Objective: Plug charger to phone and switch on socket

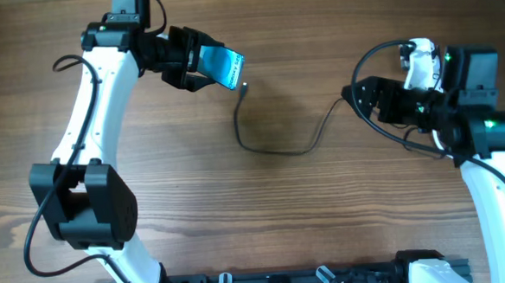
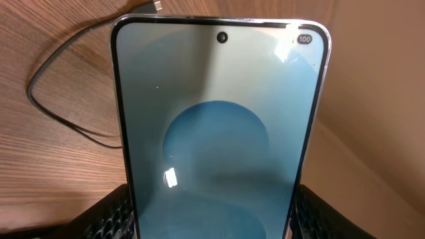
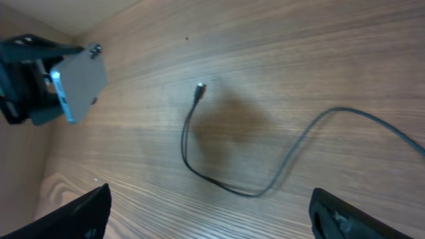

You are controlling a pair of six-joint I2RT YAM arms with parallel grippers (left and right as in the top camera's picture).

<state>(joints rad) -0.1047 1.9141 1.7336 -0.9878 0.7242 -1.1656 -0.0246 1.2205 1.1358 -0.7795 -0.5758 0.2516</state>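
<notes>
So the left gripper (image 1: 200,68) has its jaws clamped on the small rectangular smartphone with the turquoise-and-white screen (image 1: 225,67), tilted up off the wooden bench (image 1: 326,224). The thin black charger cable (image 1: 240,129) lies looped on the bench, its plug tip (image 1: 245,86) just beside the phone. The right gripper (image 3: 212,216) sits well apart from the phone, jaws wide open.
</notes>
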